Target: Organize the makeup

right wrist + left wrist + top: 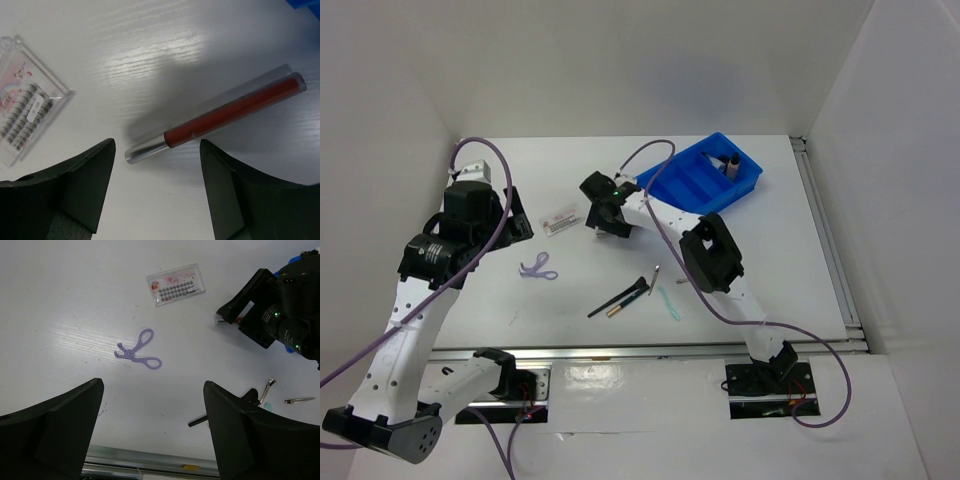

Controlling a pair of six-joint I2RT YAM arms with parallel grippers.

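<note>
Nearest the arm bases, thin black brushes (pixel 620 298) lie at 6 o'clock on the white bench (pixel 770 250). A slim teal tool (pixel 669 304) lies just at their 3 o'clock and a small silver clip (pixel 655 272) just beyond. At 8 o'clock lie the lilac plastic scissors (pixel 131 355), ahead of the left jaws, which gape wide and hold nothing. Farther, at 10 o'clock, rests a clear-cased white card of lashes (pixel 175 284). At its 3 o'clock the right jaws stand open, with the silver end of a clear red-cored tube (pixel 235 107) on the bench between them. Farthest, at 1 o'clock, the blue divided plastic tray (pixel 685 185) holds a small black-capped item (pixel 730 163).
</note>
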